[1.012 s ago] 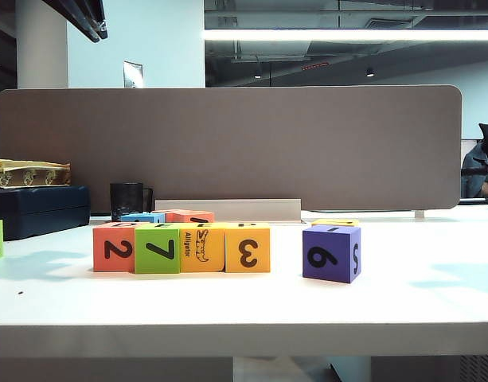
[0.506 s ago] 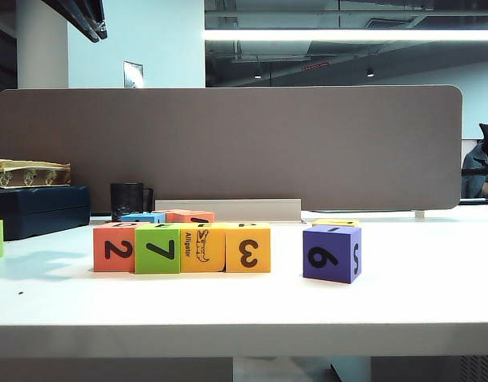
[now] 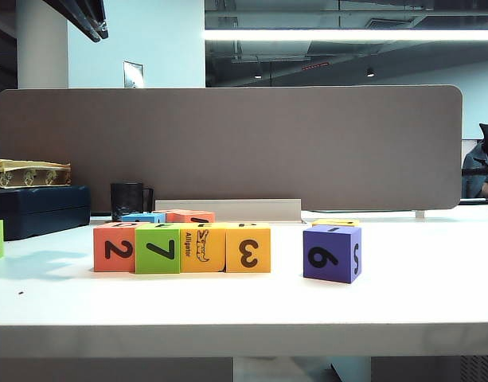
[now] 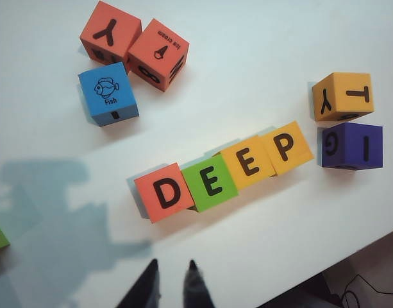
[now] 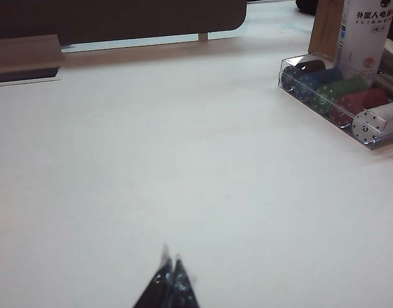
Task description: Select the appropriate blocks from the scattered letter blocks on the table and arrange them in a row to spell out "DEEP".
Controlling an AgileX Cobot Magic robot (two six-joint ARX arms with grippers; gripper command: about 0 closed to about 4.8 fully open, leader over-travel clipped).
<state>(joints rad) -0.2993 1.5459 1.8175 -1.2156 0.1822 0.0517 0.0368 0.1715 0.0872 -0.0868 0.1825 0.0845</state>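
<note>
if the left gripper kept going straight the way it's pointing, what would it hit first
Probably the red-orange D block or the green E block beside it; the left gripper, holding nothing, aims over bare table toward that end of the DEEP row. Depth is unclear.

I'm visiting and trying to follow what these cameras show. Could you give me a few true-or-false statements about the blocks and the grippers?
1. Four blocks in a row spell DEEP. True.
2. The D block is blue. False: it is red-orange.
3. The purple block is part of the row. False: it sits apart, past the P block.
4. The left gripper holds a block. False: it hovers empty, jaws slightly apart.
5. The right gripper is shut over the bare white table. True.
</note>
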